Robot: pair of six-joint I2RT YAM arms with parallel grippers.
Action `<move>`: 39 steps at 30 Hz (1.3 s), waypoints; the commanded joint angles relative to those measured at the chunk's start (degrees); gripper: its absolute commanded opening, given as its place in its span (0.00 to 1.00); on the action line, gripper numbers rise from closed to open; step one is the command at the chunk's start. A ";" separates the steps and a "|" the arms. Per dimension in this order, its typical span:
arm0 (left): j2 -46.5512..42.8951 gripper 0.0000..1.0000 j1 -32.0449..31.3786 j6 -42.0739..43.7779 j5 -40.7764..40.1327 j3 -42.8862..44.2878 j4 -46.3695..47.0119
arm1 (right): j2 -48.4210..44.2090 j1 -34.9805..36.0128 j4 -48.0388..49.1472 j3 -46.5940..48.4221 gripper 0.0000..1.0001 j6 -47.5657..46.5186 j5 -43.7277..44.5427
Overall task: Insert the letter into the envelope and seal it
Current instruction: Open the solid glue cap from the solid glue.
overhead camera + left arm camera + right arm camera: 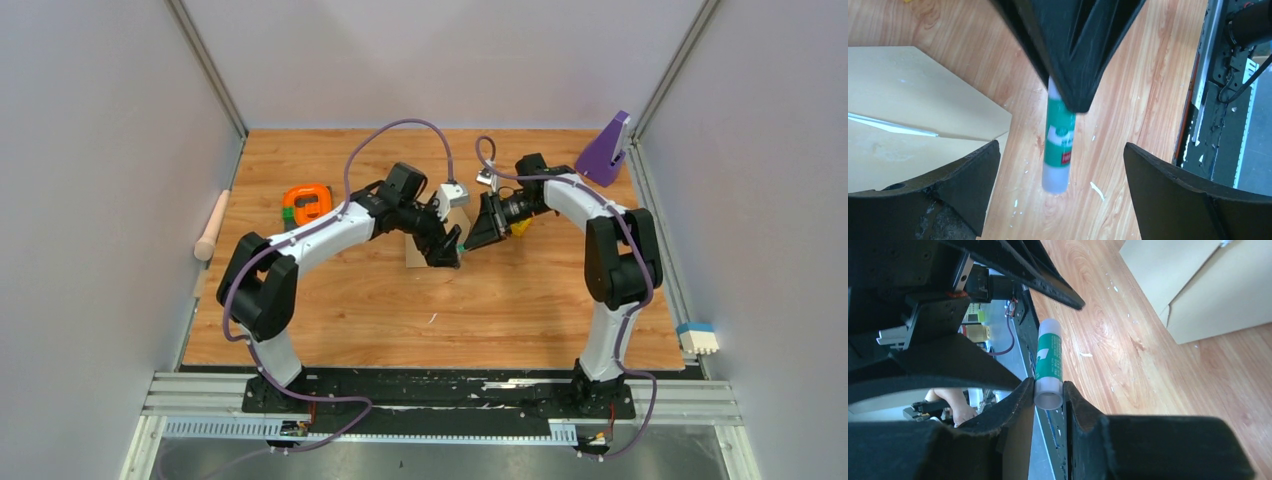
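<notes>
The tan envelope (913,100) lies flat on the wooden table, flap open, mostly under my left arm in the top view (413,252). At its mouth only a thin white edge of the letter (893,127) shows. A green-and-white glue stick (1049,360) hangs above the table just right of the envelope. My right gripper (1049,390) is shut on the stick's open end. My left gripper (1060,145) stands wide open around the stick's capped end (1058,175), its fingers (973,175) apart from it. The two grippers meet at mid-table (462,247).
An orange-and-green object (306,203) lies at the back left, and a pale wooden roller (212,226) at the left edge. A purple stand (606,148) is in the back right corner. Something yellow (520,226) lies under the right arm. Small white flecks (1096,190) dot the wood.
</notes>
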 commanded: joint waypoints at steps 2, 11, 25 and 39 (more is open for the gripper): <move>-1.79 1.00 3.36 2.14 3.80 -0.22 0.81 | -3.61 -4.57 -0.44 1.52 0.09 -2.25 -4.09; 0.44 0.87 3.59 1.47 8.47 1.50 0.53 | -2.42 -5.56 -0.64 1.46 0.09 -1.90 -5.59; 4.26 0.67 1.76 1.75 9.12 3.39 -1.15 | -1.76 -4.40 -0.86 1.24 0.08 -2.33 -5.54; 4.46 0.26 1.77 2.25 9.83 2.92 -1.11 | -14.51 -2.92 -1.35 1.79 0.08 -2.68 -4.79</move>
